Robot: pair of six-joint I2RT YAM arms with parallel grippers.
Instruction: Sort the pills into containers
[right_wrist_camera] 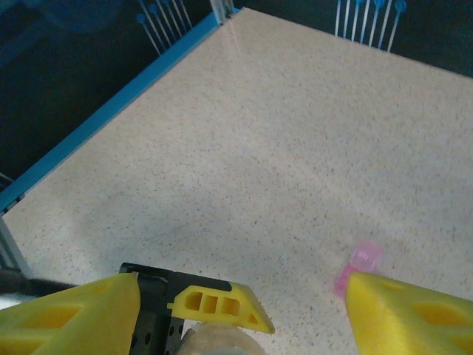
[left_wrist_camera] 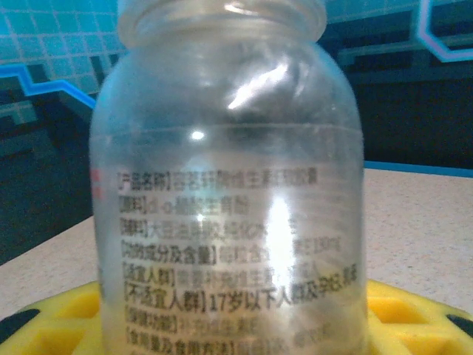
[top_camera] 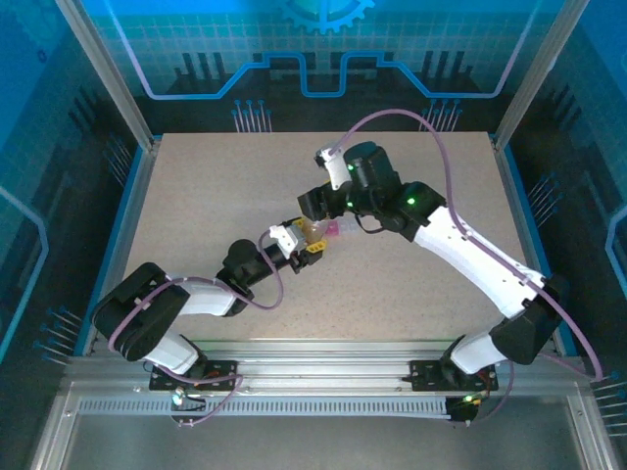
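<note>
Gripping the upright clear printed vial [left_wrist_camera: 229, 185] at the middle of the bench [top_camera: 196, 215], your left pincer [top_camera: 310, 243] is closed on its body, so hold it plumb while the right pincer [right_wrist_camera: 244, 292], jaws wide and empty, hovers over the vial's top, the small pink piece [right_wrist_camera: 361, 265] lying on the bench below at the vial's 3 o'clock. That smooth speckled beige top may let it skid; blue-tinted panels [top_camera: 323, 39] wall the cell.

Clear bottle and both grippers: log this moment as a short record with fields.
clear bottle: upright, printed text on its side, held off the table
left gripper: shut on the clear bottle, a yellow finger on either side
right gripper: open, holding nothing, over the bottle's top
pink piece: small, translucent, lying on the table beside the right gripper
</note>
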